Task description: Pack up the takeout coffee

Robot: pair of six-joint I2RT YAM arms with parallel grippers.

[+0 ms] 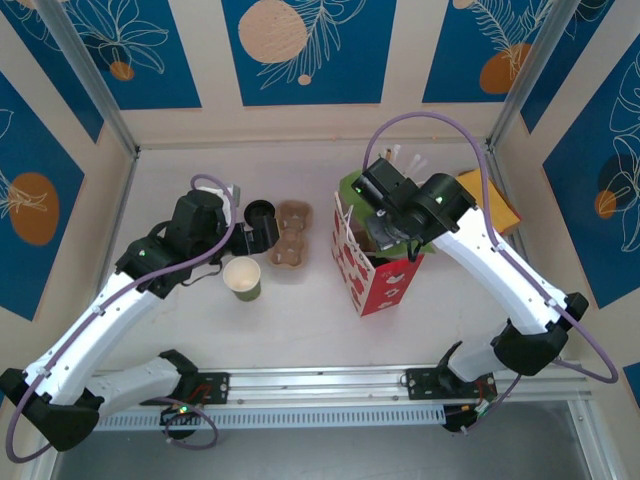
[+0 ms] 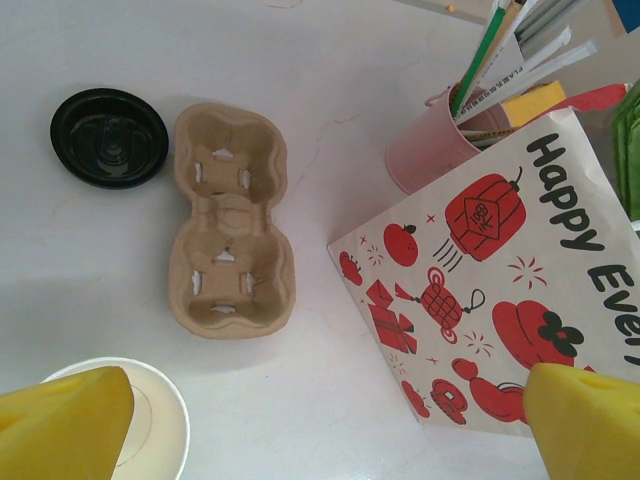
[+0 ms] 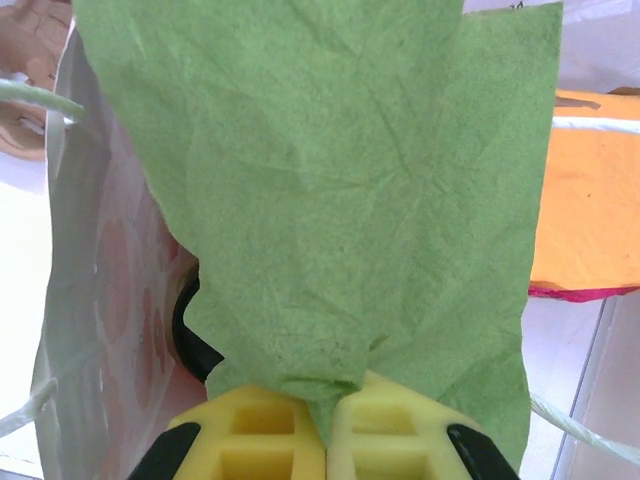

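Item 1, takeout coffee (image 3: 188,338): from my right wrist camera I read just 1 part of it, a curved black edge low inside the bag, which I take for the rim of its round lid. It sits under the green paper sheet, against the bag's left wall in the right wrist view. The cup body is hidden, so I cannot record its colour or markings.

Item 2, bag (image 1: 378,272): white paper printed with red drawings and black lettering, standing upright on the surface right of centre, mouth open, white cord handles.

Item 3, green paper sheet (image 3: 350,180): crinkled, hanging over the bag's mouth and covering most of the opening.

Item 4, right pincer (image 3: 328,400): above the bag, its 2 yellow fingers pressed together on the sheet's lower edge.

Item 5, left pincer (image 2: 325,390): jaws spread wide with nothing between them, poised over the surface (image 2: 330,60) between the lidless cup and the bag.

Item 6, lidless cup (image 1: 242,277): green outside, cream inside, upright, left of the bag.

Item 7, loose black lid (image 2: 109,137): lying just beside the carrier.

Item 8, carrier (image 2: 232,220): brown moulded pulp, 2 wells, both vacant.

Item 9, pink cup (image 2: 425,150): holds straws and wrapped sticks, behind the bag.
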